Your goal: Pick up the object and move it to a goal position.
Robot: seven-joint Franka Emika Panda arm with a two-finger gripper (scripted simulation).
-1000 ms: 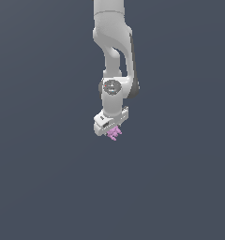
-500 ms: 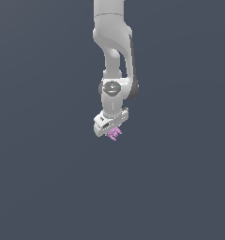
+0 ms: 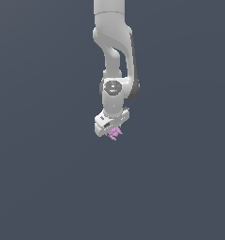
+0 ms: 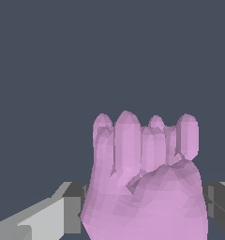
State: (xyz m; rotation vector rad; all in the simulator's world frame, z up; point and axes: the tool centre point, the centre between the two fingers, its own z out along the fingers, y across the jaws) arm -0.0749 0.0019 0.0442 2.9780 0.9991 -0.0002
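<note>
1. The gripper point(image 3: 114, 132) hung from the arm point(image 3: 115, 56), fingers clamped on the pink object point(image 3: 115, 134).
2. The object point(image 4: 145, 183) hid most of both fingers point(image 4: 63, 213); its base was cut off at 6 o'clock.

Pink-purple lumpy object with stubby prongs point(image 4: 145, 187): matt, faceted surface made of flat polygon patches; uniform colour, no gloss or highlights; looks like plain moulded plastic, material not certain.
Same object, exterior view point(image 3: 115, 134): too small to judge texture; flat pink tone only.
White robot gripper point(image 3: 112, 127): smooth, satin white shell, plastic-like; soft shading, no sharp reflections.
Grey finger pads point(image 4: 76, 208): darker grey, matt, flat-faced; duller than the white casing beside them.
White arm links point(image 3: 113, 42): smooth, evenly shaded white; faint sheen along the curved edges.
Dark grey-blue background point(image 3: 39, 178): uniform, matt, featureless; no grain or texture visible.
</note>
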